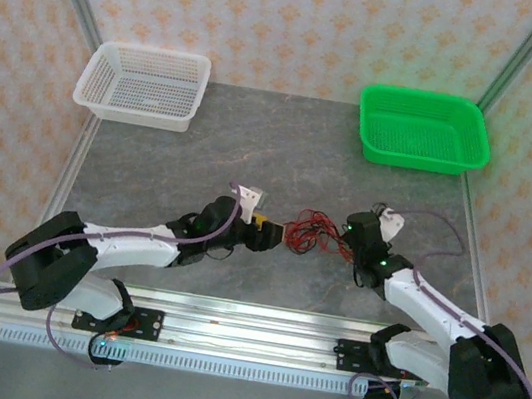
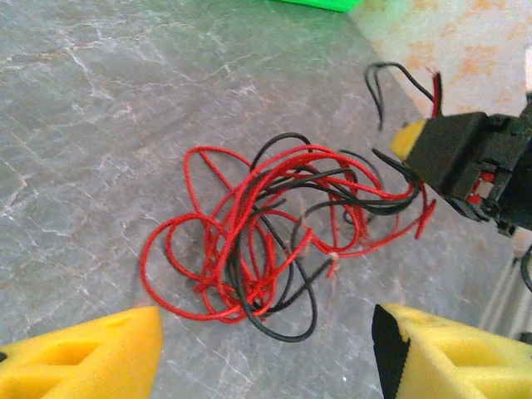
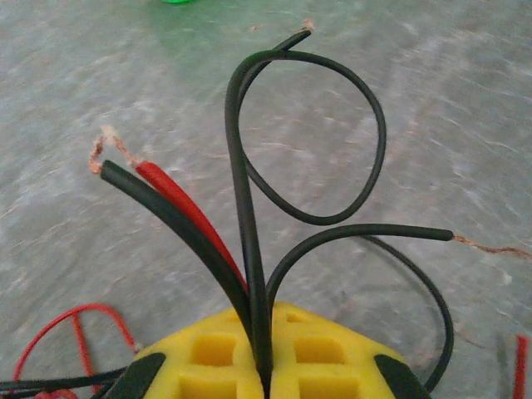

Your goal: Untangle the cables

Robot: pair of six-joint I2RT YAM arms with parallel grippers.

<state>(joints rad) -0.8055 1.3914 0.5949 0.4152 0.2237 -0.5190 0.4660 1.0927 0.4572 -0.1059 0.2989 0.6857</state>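
The cables [image 1: 309, 233] are a small snarl of thin red and black wires on the grey table between the two arms; in the left wrist view the cables [image 2: 266, 241] lie as curly loops just ahead of my fingers. My left gripper [image 2: 266, 353] is open just short of the snarl's near edge, with nothing between its yellow fingertips. My right gripper [image 3: 264, 370] is shut on several strands at the right side of the snarl. Black and red ends of the cables [image 3: 249, 208] stick up out of its yellow pads.
A white basket [image 1: 145, 85] stands at the back left and a green basket [image 1: 424, 129] at the back right. A metal rail [image 1: 246, 323] runs along the table's near edge by the arm bases. Bare grey tabletop lies between the baskets and the arms.
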